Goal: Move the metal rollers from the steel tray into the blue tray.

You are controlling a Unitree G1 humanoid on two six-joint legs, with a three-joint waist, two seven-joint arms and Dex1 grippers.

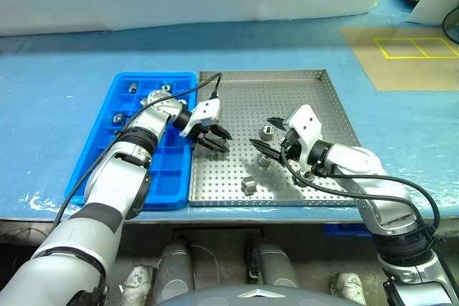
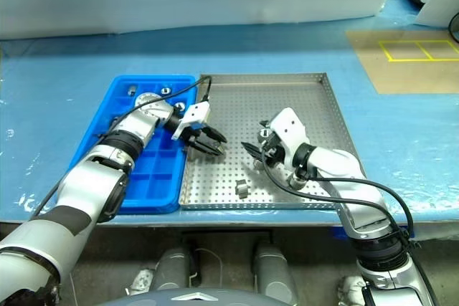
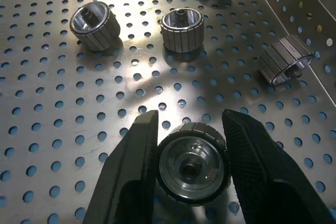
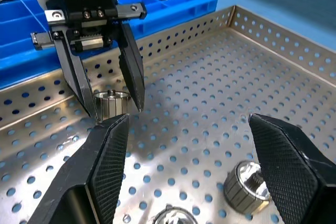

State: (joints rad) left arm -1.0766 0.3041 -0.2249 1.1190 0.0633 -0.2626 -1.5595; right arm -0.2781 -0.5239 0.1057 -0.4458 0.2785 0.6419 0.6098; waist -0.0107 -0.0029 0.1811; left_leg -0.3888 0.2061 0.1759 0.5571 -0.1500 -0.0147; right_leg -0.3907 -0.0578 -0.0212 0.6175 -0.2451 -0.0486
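Fingers, left: your left gripper [image 3: 191, 169] has its two black fingers [image 3: 131, 166] pinching one metal roller [image 3: 192, 162] between them, bore facing the wrist camera, just above the perforated floor.
Fingers, right: your right gripper [image 4: 184, 156] has its fingers spread wide with nothing between them, hovering over the steel tray [image 1: 315, 77].
Held roller: it sits at the steel tray's near-left part, close to the rim that borders the blue tray [image 1: 100, 134]; whether it has cleared the floor I cannot tell.
Loose rollers: the metal rollers [image 1: 267, 132] left in the steel tray lie mid-tray, around the right gripper, with one [image 1: 249, 184] near the tray's front rim; four show in the left wrist view.
Blue tray: it lies touching the steel tray's left rim, and a few of its far compartments already hold rollers [image 1: 133, 85].
Bench: both trays rest on the blue-covered bench [image 1: 57, 77].
Risk, grip: the fingers bear on a curved, grooved surface, so a quick swing could let the roller slip out and roll.
Risk, rim: carry it too low toward the blue tray and it may catch the steel tray's left rim.
Risk, arms: the grippers are near each other over the steel tray; a sweep by either could collide or scatter loose rollers.
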